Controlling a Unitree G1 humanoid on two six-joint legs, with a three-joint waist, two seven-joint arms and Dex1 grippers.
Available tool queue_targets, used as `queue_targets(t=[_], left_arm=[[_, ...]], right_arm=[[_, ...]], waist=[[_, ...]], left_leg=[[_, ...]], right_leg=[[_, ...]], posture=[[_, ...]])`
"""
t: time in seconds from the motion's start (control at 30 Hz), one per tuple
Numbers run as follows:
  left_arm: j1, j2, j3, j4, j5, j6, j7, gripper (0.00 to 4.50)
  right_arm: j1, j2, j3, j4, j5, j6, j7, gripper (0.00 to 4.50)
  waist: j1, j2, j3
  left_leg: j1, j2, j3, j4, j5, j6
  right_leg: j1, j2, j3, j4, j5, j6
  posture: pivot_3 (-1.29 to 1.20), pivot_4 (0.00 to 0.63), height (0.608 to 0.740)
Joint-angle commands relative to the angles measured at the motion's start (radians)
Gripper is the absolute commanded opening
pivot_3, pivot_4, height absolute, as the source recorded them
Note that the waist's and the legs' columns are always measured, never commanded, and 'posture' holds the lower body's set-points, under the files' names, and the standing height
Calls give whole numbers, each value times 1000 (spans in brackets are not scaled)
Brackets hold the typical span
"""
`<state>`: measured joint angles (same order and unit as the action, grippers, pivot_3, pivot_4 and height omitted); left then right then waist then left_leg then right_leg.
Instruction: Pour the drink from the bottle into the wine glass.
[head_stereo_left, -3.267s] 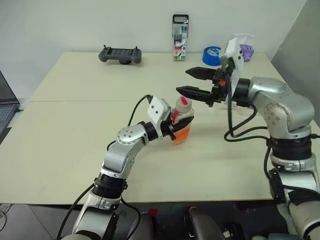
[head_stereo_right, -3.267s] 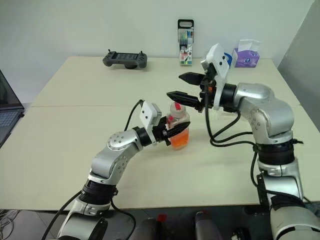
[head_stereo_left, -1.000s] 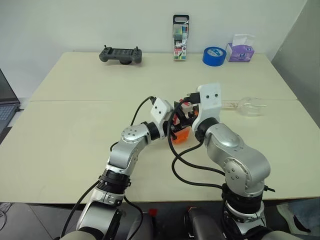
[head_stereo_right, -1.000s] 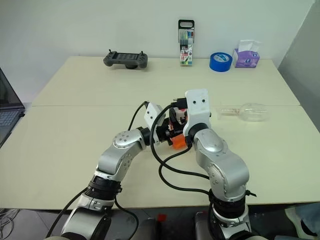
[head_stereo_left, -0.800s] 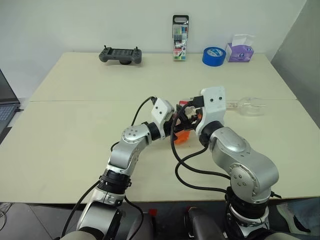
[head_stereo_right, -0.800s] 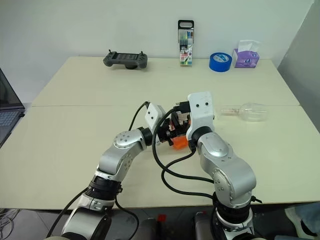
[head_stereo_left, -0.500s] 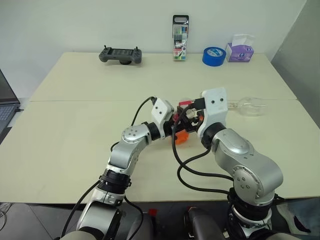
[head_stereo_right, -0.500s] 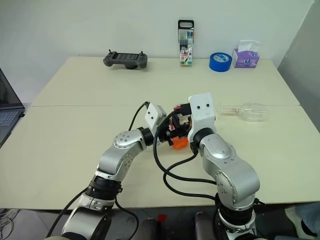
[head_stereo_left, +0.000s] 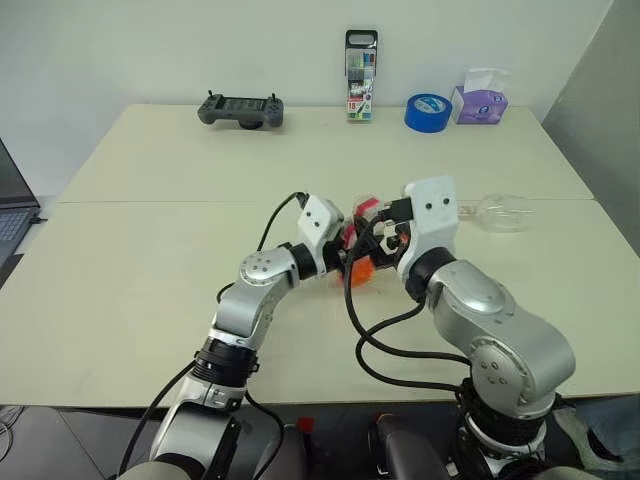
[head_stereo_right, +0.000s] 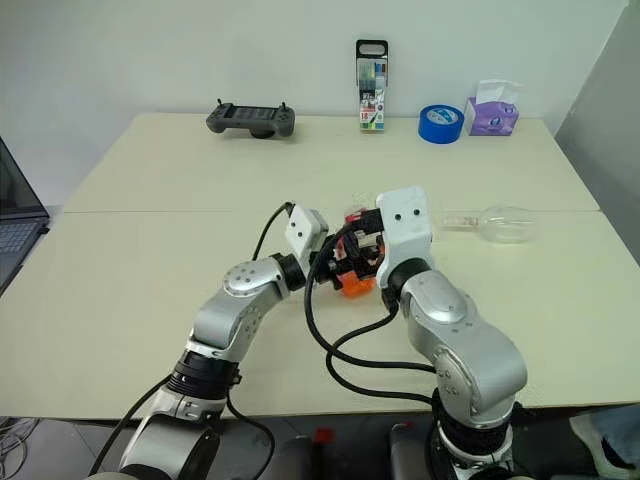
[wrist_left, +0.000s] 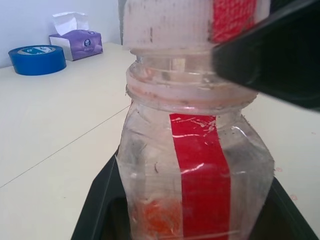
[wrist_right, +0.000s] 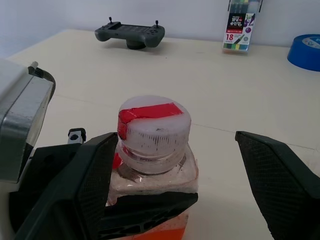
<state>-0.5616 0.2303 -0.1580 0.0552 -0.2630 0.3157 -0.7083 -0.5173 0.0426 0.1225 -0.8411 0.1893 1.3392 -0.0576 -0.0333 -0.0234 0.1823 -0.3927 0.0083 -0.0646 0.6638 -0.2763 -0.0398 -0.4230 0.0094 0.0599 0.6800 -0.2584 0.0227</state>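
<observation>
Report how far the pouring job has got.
Done: left gripper holds the bottle. In hand: right gripper stands open around its cap, which is on. Left: uncapping and pouring; the wine glass lies on its side on the table, empty.

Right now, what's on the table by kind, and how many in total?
Clear plastic bottle of orange drink: 1
Clear stemmed wine glass, lying on its side: 1
Grey handheld controller: 1
Pack of colour markers: 1
Blue tape roll: 1
Purple tissue box: 1
Total: 6

bottle (head_stereo_right: 350, 272) largely behind grippers
</observation>
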Motion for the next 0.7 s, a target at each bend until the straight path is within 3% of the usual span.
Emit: queue_targets(t=[0.03,0.33,0.7], left_arm=[[-23,-3,14,-24,0,-31,1,1691],[-32,-8,13,-15,3,-34,0,1691],[-33,-9,16,-18,3,-33,4,1691]], right_arm=[[2,10,-8,-65,21,19,20,3993],[-18,25,-7,-41,35,12,36,3993],[-116,77,-110,96,22,3,14,3993]], waist=[[0,0,0],[0,0,0],[0,0,0]], left_leg=[[0,0,0,0,0,0],[0,0,0,0,0,0],[0,0,0,0,0,0]], right_leg=[[0,0,0,0,0,0],[0,0,0,0,0,0],[0,0,0,0,0,0]], posture=[[0,150,740],[0,150,740],[0,150,740]])
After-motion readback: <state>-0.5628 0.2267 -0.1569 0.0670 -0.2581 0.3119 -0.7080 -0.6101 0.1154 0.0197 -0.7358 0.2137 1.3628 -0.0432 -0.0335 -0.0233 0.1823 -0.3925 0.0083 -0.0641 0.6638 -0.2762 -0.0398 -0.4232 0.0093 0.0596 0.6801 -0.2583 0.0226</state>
